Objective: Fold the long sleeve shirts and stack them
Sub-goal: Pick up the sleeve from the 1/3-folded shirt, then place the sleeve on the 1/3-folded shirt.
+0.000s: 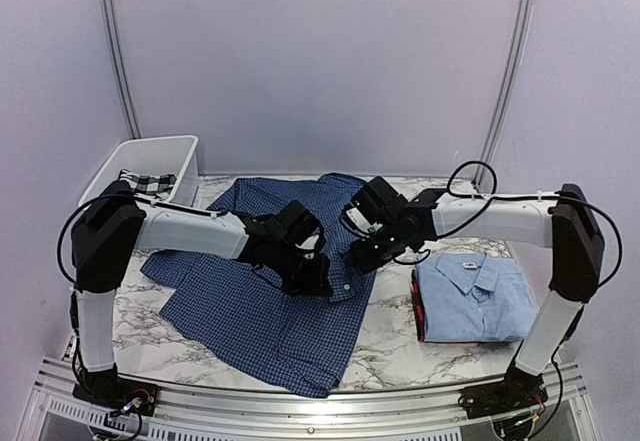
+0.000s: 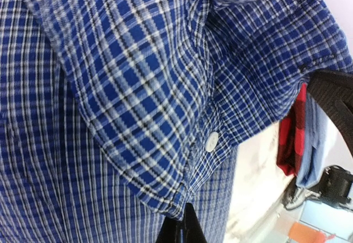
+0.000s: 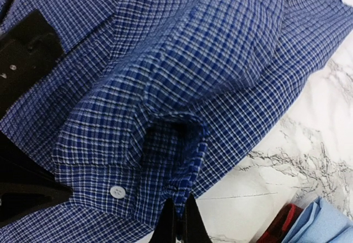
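Note:
The dark blue checked shirt [image 1: 262,311] lies spread and rumpled across the middle of the marble table. My left gripper [image 1: 318,283] is over its right side. In the left wrist view the left gripper [image 2: 185,229] is shut on a hemmed edge of the shirt [image 2: 110,88] near a white button [image 2: 212,141]. My right gripper [image 1: 365,256] is close beside it. The right wrist view has the right gripper [image 3: 179,221] shut on a fold of the same shirt [image 3: 209,61] at its edge. The light blue shirt [image 1: 475,296] lies folded at the right, collar up.
A white bin [image 1: 172,148] stands at the back left with a black-and-white checked cloth [image 1: 145,181] inside. A red and black cloth [image 1: 417,306] lies folded under the light blue shirt. A metal rail [image 1: 300,406] runs along the table's near edge.

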